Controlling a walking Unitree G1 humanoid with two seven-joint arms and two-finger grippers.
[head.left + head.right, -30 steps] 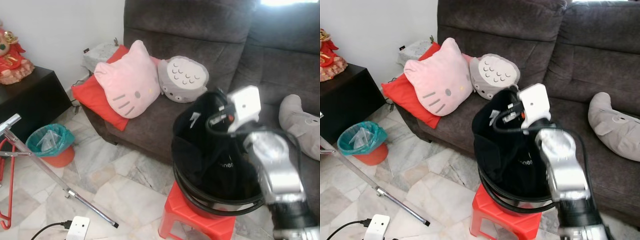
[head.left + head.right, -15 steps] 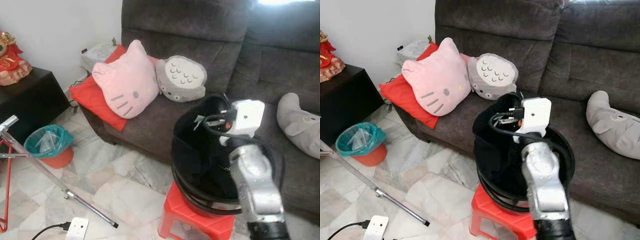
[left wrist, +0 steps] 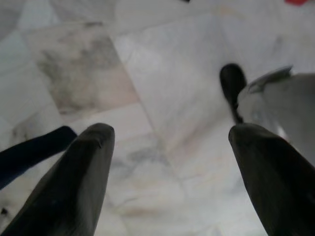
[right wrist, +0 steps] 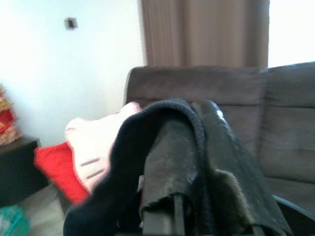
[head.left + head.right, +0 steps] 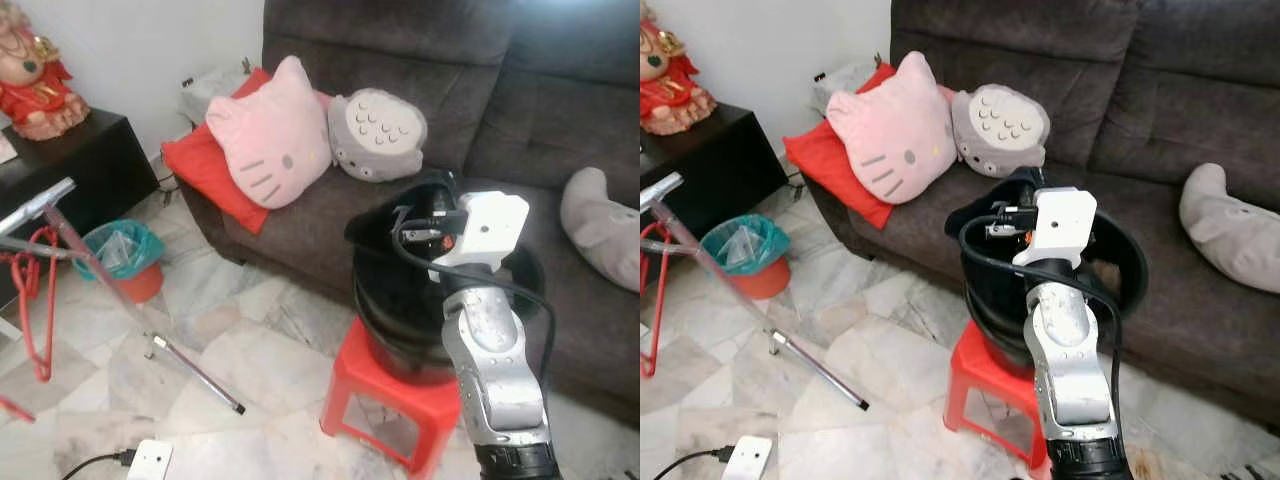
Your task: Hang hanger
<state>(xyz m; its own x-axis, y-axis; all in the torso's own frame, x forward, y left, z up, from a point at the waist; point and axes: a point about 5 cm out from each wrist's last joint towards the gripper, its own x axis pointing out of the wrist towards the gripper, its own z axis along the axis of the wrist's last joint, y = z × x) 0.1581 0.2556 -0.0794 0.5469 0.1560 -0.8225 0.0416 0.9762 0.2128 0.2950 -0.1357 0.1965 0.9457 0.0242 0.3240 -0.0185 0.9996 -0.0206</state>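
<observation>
Right gripper: the right gripper [image 4: 172,206] is reaching over the black basket [image 5: 1120,262], its fingers closing on a black garment [image 4: 162,147] that is draping over one of them.
Garment: it is hanging over the basket's far left rim, partly inside, and in the right wrist view it is looped over one finger's tip.
Basket: it is sitting on a red stool [image 5: 385,395] just in front of the dark sofa [image 5: 560,120].
Left gripper: the left gripper [image 3: 167,162] is hanging over the marble floor [image 3: 162,88], jaws spread wide and holding nothing.
Hanger: a red hanger [image 5: 38,300] is hanging from the metal rack [image 5: 120,300] at the robot's left, well apart from both grippers.
Sofa: a pink cat pillow [image 5: 270,145], a grey round pillow [image 5: 380,135] and a red cushion [image 5: 200,170] are leaning together at its left end; a grey plush [image 5: 1230,230] is lying at the right.
Floor: a teal bin [image 5: 745,250] is standing near the rack, beside a black cabinet [image 5: 80,170].
</observation>
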